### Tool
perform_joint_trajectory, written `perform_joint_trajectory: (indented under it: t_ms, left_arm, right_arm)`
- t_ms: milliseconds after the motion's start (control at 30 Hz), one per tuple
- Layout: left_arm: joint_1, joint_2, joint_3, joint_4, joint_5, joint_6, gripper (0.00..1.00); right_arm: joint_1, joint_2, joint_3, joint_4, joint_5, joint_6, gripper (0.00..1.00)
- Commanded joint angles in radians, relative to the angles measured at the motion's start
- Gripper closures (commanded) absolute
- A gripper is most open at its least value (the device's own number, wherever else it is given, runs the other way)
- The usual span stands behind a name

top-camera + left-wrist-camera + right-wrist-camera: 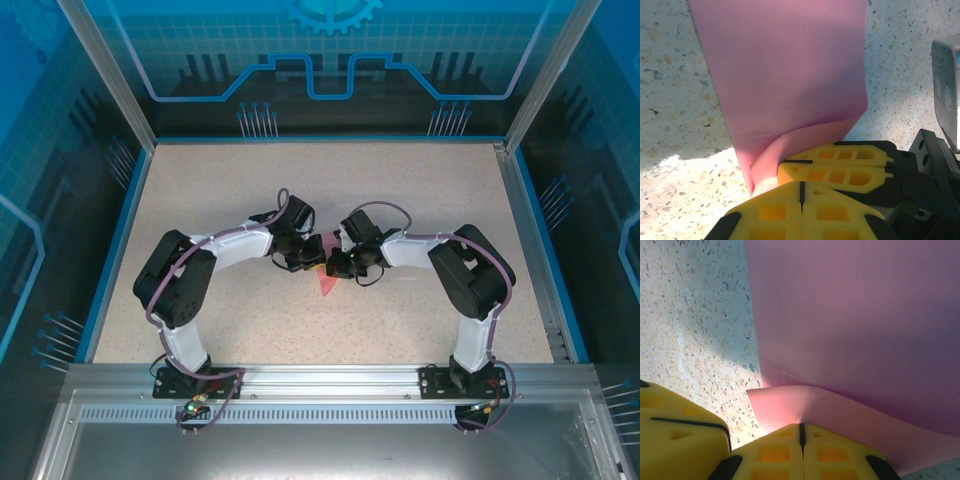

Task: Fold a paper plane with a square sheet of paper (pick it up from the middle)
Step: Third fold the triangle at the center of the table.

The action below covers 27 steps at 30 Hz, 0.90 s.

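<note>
Pink paper (327,286), mostly hidden from above, is pinched by left gripper (801,185) and right gripper (801,427), jaws shut, arms (240,243) bent inward.

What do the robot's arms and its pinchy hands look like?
The left arm and right arm each have smooth white links and chunky black joints, with a thin purplish cable looping alongside. The left gripper and right gripper have bright yellow fingers with little window-like cut-outs and black corners.
</note>
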Motion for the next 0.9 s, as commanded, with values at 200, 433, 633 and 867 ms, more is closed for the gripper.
perform_joint_trajectory:
  t_ms: [200,433,633,867]
  left_arm:
    - [-0.006,0.038,-0.003,-0.054,-0.098,-0.033,1.00]
    - [-0.006,0.006,-0.018,-0.022,-0.084,-0.039,1.00]
    - [-0.005,-0.019,-0.044,0.006,-0.093,-0.059,1.00]
    - [-0.006,-0.042,-0.052,0.030,-0.080,-0.061,1.00]
  right_arm:
    - [-0.014,0.006,-0.024,-0.072,0.027,0.001,0.95]
    - [-0.017,0.008,-0.027,-0.074,0.028,0.006,0.95]
    - [-0.018,0.006,-0.031,-0.073,0.029,0.007,0.95]
    - [-0.018,0.011,-0.029,-0.074,0.027,0.009,0.96]
